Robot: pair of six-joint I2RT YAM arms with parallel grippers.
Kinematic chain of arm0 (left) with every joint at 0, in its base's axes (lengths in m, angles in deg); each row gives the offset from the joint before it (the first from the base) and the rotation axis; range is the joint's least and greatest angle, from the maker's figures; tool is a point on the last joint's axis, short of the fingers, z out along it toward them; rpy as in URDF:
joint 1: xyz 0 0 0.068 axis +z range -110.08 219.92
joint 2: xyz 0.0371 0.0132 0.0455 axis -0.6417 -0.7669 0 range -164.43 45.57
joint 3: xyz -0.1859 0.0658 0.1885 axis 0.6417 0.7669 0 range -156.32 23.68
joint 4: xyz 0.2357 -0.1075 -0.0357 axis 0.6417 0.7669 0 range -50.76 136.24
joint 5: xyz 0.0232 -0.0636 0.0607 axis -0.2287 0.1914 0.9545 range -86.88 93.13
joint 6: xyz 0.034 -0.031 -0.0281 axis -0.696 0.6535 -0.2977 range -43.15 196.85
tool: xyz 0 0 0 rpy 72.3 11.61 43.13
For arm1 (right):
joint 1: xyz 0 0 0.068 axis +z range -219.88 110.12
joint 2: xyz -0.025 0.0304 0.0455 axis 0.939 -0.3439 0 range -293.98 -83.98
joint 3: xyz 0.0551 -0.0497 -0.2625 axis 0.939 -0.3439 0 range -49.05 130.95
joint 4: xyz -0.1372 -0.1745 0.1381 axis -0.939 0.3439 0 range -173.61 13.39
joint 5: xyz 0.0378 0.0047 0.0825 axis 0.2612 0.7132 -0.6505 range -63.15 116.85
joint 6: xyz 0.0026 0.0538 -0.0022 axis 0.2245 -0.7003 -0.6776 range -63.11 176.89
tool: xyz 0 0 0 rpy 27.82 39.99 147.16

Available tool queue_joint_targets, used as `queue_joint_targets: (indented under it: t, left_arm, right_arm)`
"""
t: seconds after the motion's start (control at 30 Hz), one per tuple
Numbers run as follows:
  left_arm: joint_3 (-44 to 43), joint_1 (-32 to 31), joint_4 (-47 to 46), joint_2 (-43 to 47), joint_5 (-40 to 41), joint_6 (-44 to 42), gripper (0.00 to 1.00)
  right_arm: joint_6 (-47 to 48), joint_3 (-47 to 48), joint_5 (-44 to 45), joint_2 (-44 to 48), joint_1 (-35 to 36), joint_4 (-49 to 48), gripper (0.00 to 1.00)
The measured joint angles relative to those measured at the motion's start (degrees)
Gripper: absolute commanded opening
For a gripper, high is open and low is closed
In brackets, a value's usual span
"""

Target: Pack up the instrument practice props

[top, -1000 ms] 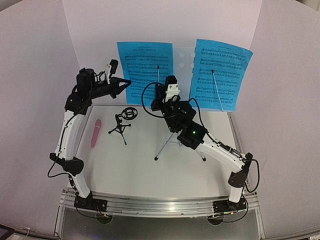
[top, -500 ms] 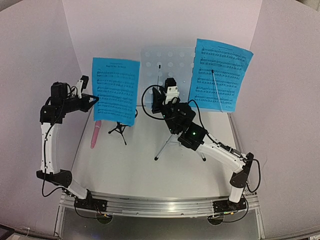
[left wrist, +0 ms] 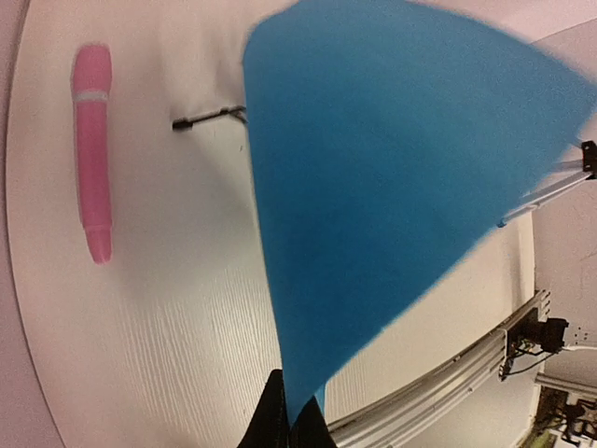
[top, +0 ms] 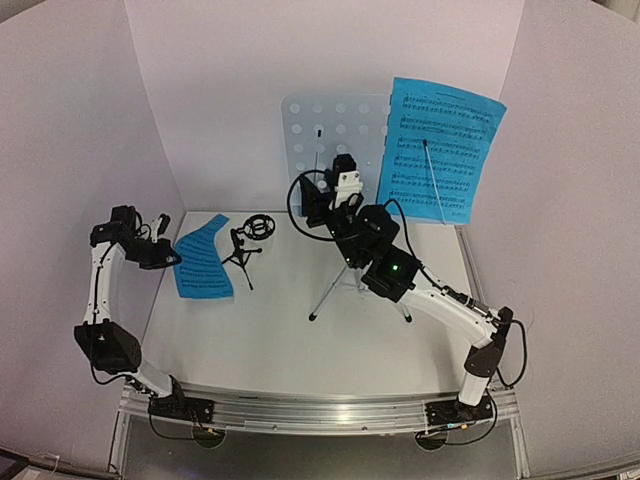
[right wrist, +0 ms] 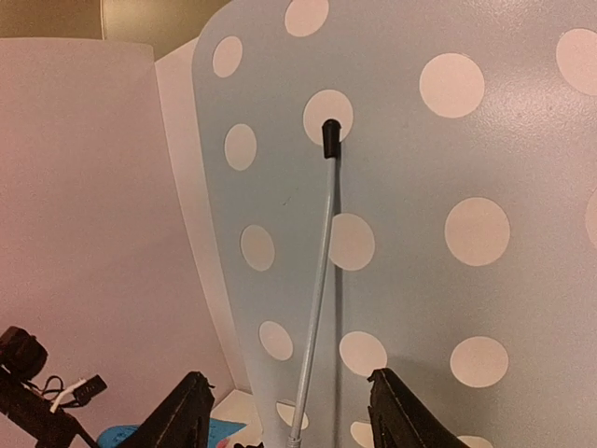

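Observation:
My left gripper is shut on the corner of a blue sheet-music page, which fans out from the jaws in the left wrist view. The pink stick microphone lies on the table beyond it. The small black tripod mic stand stands just right of the page. The pale perforated music stand on its silver tripod carries another blue page. My right gripper is open in front of the perforated plate, its fingers either side of a thin silver page-holder wire.
White walls close in the table on three sides. An aluminium rail runs along the near edge, where both arm bases sit. A black cable loops left of the right wrist.

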Motion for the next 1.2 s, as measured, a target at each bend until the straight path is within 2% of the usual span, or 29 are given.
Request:
queue_joint_targets:
  t: [0.13,0.27,0.4,0.6,0.8,1.2]
  left_arm:
    - [5.9,0.9,0.5,-1.8,-0.6,-0.5,0.0]
    - [6.8,1.0,0.8,-3.5,-0.5,-2.1,0.0]
    - [8.7,1.2,0.6,-5.1,2.0,-6.4,0.0]
    - [18.4,1.6,0.2,-9.6,5.6,-13.6,0.0]
    - [22.6,2.2,0.2,-10.4,7.5,-17.0,0.0]
    - [34.8,3.2,0.3,-10.4,10.9,-16.2,0.0]
  right_arm:
    - [0.3,0.0,-0.4,0.1,0.0,0.0,0.57]
    - [0.5,-0.4,-0.5,0.3,0.0,0.0,0.58]
    - [0.9,-0.4,-0.5,0.3,0.0,0.0,0.58]
    - [1.3,-0.4,-0.5,0.3,0.0,0.0,0.59]
    - [2.1,-0.4,-0.5,0.3,0.0,0.0,0.59]
    - [3.4,0.6,-0.6,0.3,0.0,-0.1,0.6]
